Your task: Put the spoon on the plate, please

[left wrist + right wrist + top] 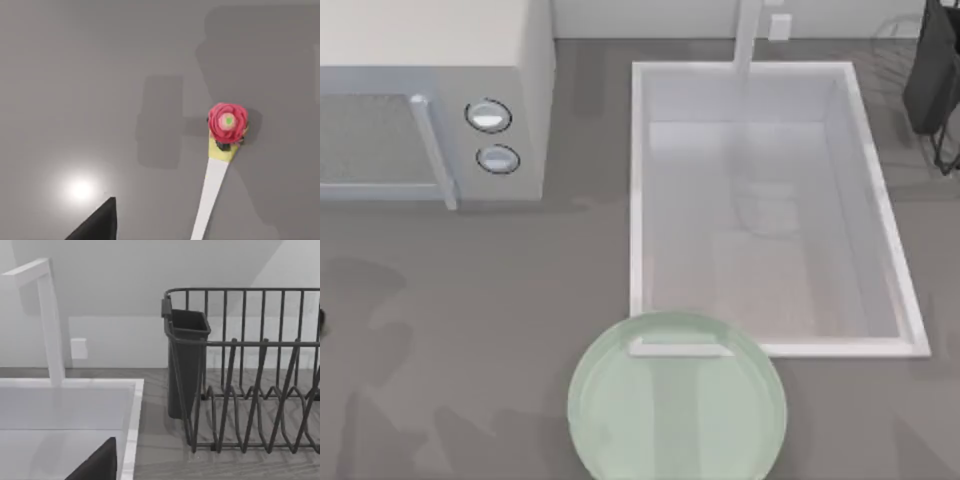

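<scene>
The spoon (212, 192) lies on the grey table under the left arm's camera, its red flower end showing. It is not on the plate (620, 420) yet. The plate sits by the sink (640, 200). So picking up and carrying are both left, I think.

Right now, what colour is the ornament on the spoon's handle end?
Pinkish red with a yellow-green centre, clearest in the left wrist view.
</scene>
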Available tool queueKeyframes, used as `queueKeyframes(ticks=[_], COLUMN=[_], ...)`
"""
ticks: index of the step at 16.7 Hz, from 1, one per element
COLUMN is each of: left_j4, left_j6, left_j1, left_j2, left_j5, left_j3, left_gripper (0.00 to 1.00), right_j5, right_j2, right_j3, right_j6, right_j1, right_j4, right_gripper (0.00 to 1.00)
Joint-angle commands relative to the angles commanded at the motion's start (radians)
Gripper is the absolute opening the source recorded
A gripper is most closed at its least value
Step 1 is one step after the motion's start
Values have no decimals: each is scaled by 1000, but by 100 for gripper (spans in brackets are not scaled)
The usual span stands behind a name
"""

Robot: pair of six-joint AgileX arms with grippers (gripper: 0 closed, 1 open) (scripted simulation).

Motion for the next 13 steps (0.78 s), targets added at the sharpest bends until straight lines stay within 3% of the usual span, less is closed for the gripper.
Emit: queueKeyframes(ticks=[7, 13], left_j4=[-343, -445], left_j6=[259, 356], left_j1=[96, 133], left_j2=[589, 707], left_j5=[1, 0], left_j3=[355, 493], left_gripper=[100, 100], right_j5=[0, 0], right_j2=[0, 0], right_j3=[0, 0], right_j6=[0, 0], right_j1=[0, 0], right_j4=[0, 0], right_gripper=[100, 100])
